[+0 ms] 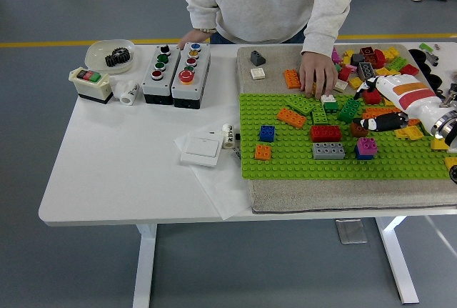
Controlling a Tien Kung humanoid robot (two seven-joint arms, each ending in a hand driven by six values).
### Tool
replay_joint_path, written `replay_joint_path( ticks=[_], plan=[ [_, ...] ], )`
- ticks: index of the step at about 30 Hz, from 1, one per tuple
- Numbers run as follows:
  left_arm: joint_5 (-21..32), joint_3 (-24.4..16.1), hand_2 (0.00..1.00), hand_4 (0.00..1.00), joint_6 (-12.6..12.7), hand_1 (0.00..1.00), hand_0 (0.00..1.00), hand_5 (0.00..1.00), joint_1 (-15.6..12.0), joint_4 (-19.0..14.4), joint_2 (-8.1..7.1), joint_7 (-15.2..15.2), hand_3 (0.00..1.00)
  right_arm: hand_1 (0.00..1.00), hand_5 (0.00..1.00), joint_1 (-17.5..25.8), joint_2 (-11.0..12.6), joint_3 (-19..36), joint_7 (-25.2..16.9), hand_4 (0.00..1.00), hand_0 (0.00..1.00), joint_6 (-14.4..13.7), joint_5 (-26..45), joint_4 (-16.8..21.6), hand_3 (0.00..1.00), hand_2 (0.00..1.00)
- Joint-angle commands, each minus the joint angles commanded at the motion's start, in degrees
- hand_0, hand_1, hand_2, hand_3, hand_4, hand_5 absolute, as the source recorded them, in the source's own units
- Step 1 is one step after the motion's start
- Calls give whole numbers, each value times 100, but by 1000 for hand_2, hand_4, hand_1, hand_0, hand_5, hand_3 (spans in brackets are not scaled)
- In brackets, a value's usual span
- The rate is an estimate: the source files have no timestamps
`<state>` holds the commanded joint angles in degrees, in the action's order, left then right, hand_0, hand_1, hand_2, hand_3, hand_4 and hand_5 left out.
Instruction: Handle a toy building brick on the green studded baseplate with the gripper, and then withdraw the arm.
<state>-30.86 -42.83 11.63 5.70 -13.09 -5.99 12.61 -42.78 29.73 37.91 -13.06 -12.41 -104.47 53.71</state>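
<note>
1. Head view, lower part of the frame: the white counter (121, 179) carries a white switch plate (202, 150) near its middle, beside the green baseplate (300, 165), which lies on a grey mat (343, 194).
2. On the baseplate stand a grey brick (328, 151), a red brick (325, 133), a blue brick (267, 133) and an orange brick (263, 152).
3. At centre right, my right hand (378, 121) hovers low over the baseplate, black fingers (371, 123) held apart, gripping nothing.
4. Toward the top, a person's hand (317, 76) reaches down among the loose bricks.
5. At upper left sit two button boxes (175, 72).
</note>
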Motion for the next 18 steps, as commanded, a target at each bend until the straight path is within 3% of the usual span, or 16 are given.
replay_joint_path(
  ticks=[10,18],
  plan=[
    [9,22,837,802,8,844,801,673,-12,-15,-26,11,737,653,284,-377,-387,-649,228,850,676,-110,-128,-532,593,695],
    [-28,7,838,802,16,844,801,672,-16,-23,-43,25,737,653,284,-564,-632,-833,449,852,675,59,-108,-743,594,695]
  ],
)
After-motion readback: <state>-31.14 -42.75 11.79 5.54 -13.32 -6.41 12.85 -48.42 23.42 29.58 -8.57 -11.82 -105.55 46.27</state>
